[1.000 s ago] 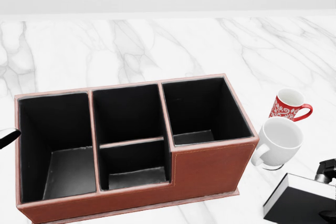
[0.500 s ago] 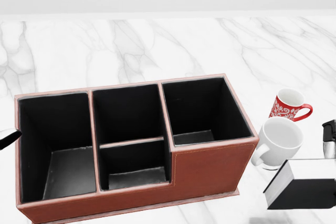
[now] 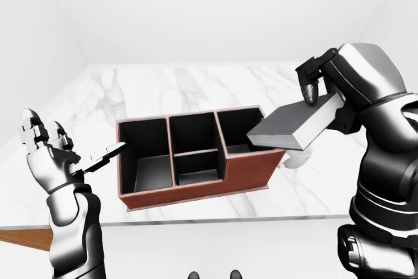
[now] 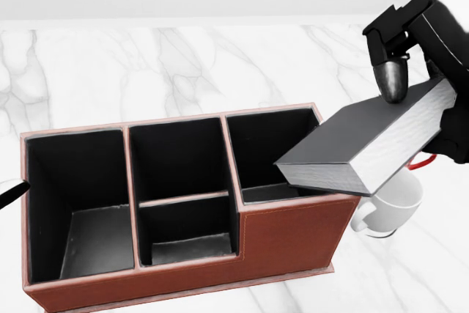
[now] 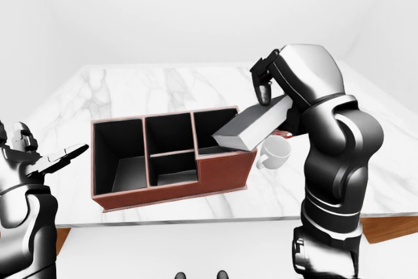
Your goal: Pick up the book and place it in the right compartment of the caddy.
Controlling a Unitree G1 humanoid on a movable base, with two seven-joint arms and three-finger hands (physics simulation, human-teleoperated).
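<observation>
Right hand (image 4: 421,49), dark three-fingered, is clamped on the grey hardcover book with pale page edges (image 4: 366,148): one fingertip (image 4: 392,82) presses on the cover's upper end, the rest of the grip is hidden behind the book. Book is airborne, tilted, its low corner hanging over the right edge of the right compartment of the reddish-brown leather caddy with black lining (image 4: 293,236); whether it touches the rim I cannot tell. Judged progress: pick-up done, carry mostly done; left to do is aligning the book with the opening, lowering it in and letting go. Compartment looks empty and barely wider than the book, so the tilt likely needs correcting. Right arm is raised and bent, elbow out to the right in the right-eye view. Left hand (image 3: 49,151) is held up at the left, fingers spread, gripping nothing, one finger near the caddy's left wall. A white ceramic mug (image 4: 388,210) stands just beside the caddy's right end, under the book; a red handle peeks out behind it.
</observation>
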